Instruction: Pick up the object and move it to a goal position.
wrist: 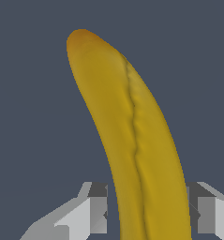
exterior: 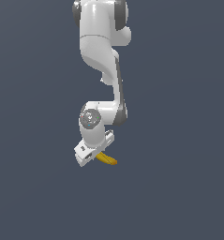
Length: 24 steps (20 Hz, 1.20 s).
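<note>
The object, a small curved yellow banana [wrist: 132,131], fills the wrist view, its orange-brown end pointing away from my hand. Its lower part runs between the two grey fingers [wrist: 98,208] of my gripper [wrist: 148,213], which press in on both sides of it. My gripper is shut on the banana. In the exterior view the banana [exterior: 107,159] sticks out toward the exterior view's right from under the tilted white hand, where the gripper [exterior: 100,156] is mostly hidden. The stem tip is out of sight.
The white arm [exterior: 101,51] comes down from the top of the exterior view. Around and below it there is only a plain dark blue-grey surface [exterior: 179,187].
</note>
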### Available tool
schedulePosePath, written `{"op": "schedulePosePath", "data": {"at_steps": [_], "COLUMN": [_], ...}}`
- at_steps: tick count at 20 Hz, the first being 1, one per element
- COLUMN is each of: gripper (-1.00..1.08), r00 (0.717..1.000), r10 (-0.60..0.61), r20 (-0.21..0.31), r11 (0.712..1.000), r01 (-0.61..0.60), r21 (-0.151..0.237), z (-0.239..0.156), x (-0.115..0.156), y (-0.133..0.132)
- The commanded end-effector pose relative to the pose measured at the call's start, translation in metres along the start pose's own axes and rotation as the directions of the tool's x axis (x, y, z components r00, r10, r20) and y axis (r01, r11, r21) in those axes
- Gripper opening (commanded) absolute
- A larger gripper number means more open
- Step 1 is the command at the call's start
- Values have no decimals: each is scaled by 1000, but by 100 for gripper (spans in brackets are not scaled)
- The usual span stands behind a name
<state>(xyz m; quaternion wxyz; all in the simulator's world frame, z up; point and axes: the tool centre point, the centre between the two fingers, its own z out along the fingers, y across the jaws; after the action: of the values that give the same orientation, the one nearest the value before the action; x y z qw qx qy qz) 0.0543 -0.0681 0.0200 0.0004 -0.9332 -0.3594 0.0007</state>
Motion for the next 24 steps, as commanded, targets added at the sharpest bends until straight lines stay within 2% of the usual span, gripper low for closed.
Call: {"op": "schedulePosePath", "data": {"at_steps": [1,7,17,24], "gripper": [-100,-100,-100,-100], "r00": [1000,1000,1000,1000], "r10": [1,1,1,1], "r20": [-1,-1,-1,-1], "r11": [1000,1000,1000,1000], "r01": [-1,-1,-1,-1], "r21": [-2,-2,-1,-1], "z": [-3,-12,-31,-38], "x": [-3,-12,-32,-39], "y": [9,39,104,131]}}
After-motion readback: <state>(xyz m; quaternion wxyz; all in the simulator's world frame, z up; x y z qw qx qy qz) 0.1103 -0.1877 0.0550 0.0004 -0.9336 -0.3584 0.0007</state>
